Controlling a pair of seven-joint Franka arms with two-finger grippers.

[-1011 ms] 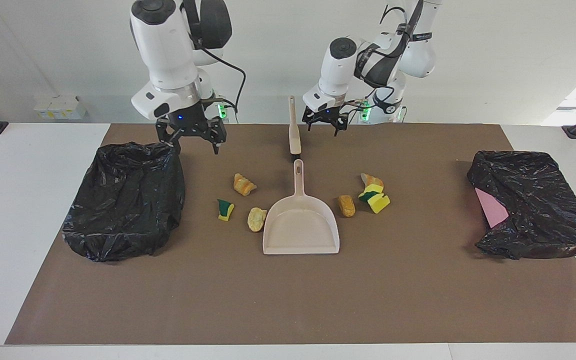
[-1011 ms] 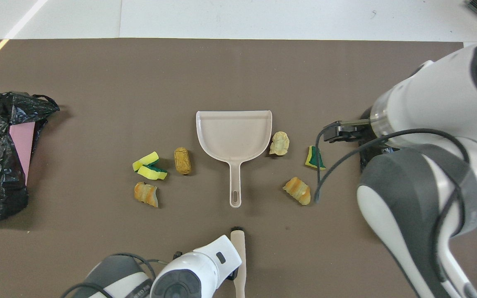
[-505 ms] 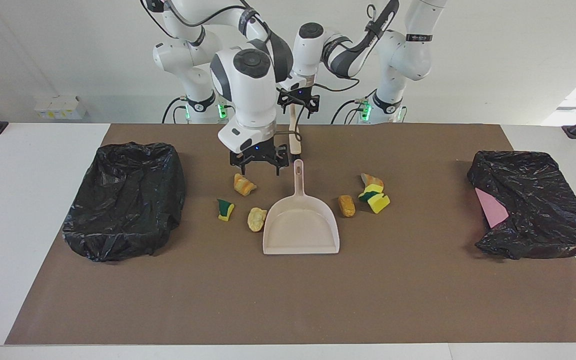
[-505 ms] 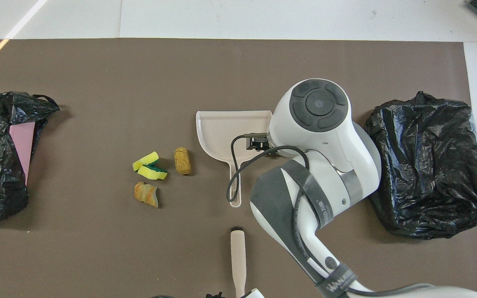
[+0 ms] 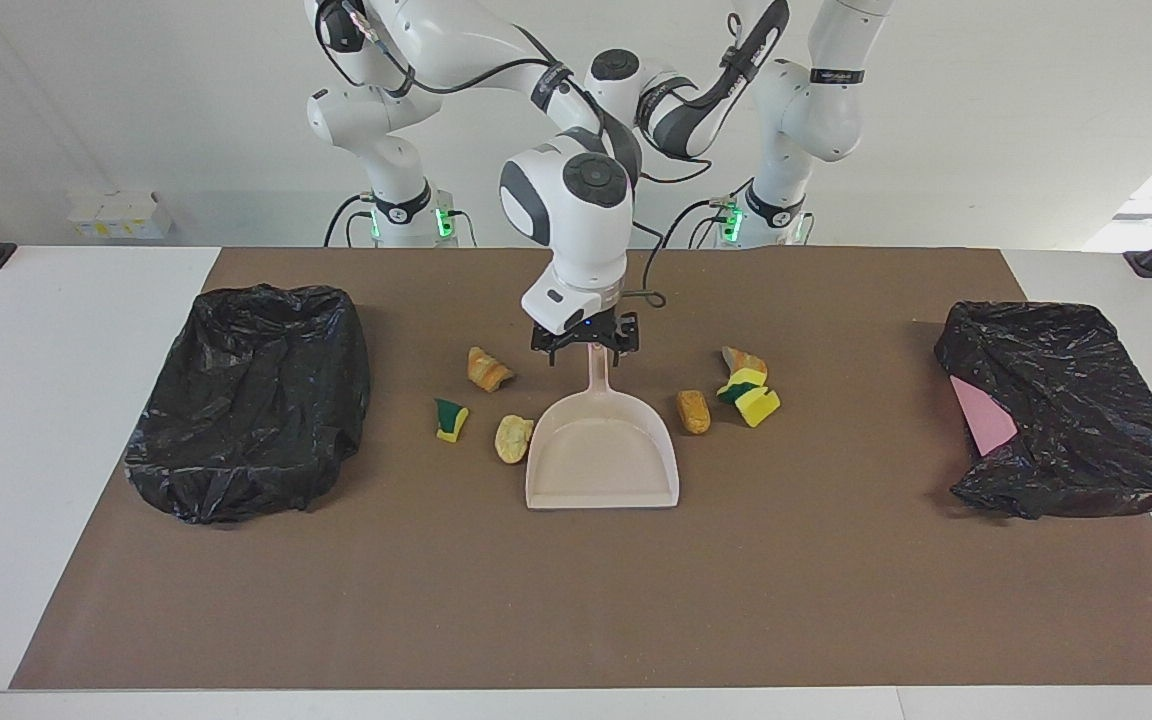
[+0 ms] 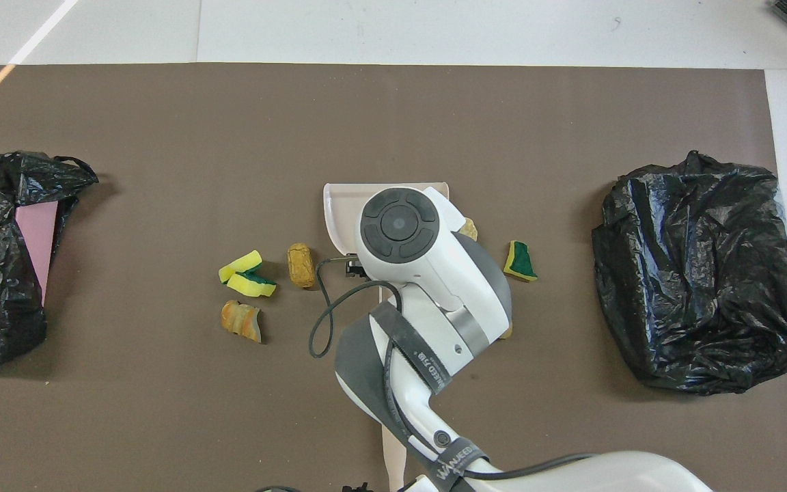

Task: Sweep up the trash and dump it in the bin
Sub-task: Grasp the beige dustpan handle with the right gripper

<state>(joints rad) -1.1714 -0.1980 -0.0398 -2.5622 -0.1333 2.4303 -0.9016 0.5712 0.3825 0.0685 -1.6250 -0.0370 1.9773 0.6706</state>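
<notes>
The beige dustpan [image 5: 604, 460] lies flat mid-mat, its handle toward the robots. My right gripper [image 5: 586, 352] is well above that handle, fingers open; from overhead the right arm covers most of the pan [image 6: 339, 212]. Trash scraps lie on both sides: bread chunks [image 5: 488, 369] [image 5: 513, 438] and a sponge piece [image 5: 451, 420] toward the right arm's end, a tan chunk [image 5: 694, 411] and sponge pieces [image 5: 751, 395] toward the left arm's end. My left gripper is hidden behind the right arm. Only the beige brush handle [image 6: 393, 458] shows.
A bin lined with a black bag [image 5: 251, 400] stands at the right arm's end of the brown mat. A second black bag [image 5: 1066, 410] with a pink thing [image 5: 981, 420] in it lies at the left arm's end.
My right arm has swung from beside the black bin across to the dustpan and come down over its handle. My left gripper came down a little by the brush and is now hidden. Trash and pan have not moved.
</notes>
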